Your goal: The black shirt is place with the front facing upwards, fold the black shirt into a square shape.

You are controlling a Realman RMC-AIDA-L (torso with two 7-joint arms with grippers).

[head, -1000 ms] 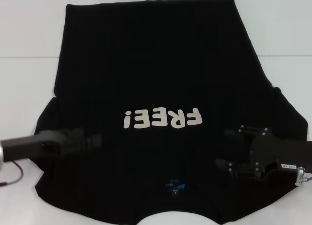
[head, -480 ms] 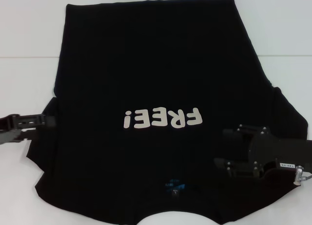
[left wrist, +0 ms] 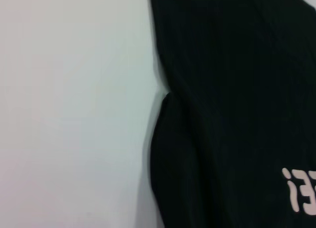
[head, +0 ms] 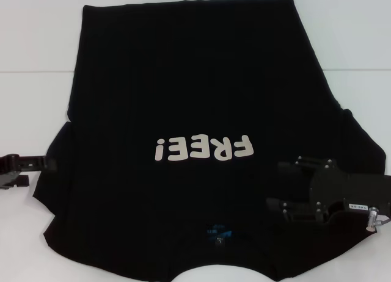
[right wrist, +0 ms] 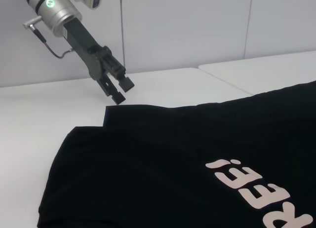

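**Black shirt flat on the table, both grippers at its sleeves**

The black shirt (head: 195, 111) lies spread front-up on the white table (head: 36, 44), its cream "FREE!" lettering (head: 203, 149) reading upside down from the head camera and the small blue neck label (head: 217, 232) at the near edge. The collar and shoulder area run out of the bottom of that view, so the shirt's full outline is cut off there.

The left gripper (head: 38, 163) sits at the left edge of the head view, just beside the left sleeve; most of the arm is out of frame. From the right wrist camera it appears above the table near the sleeve edge (right wrist: 116, 92), its two fingers (right wrist: 127, 83) a small way apart with nothing between them. The left wrist camera shows only the shirt's edge and sleeve fold (left wrist: 177, 154) against bare table, none of its own fingers.

The right gripper (head: 278, 185) rests over the right sleeve area. Black on black, its fingers are hard to separate from the cloth; they look spread, but whether they pinch any fabric cannot be told.
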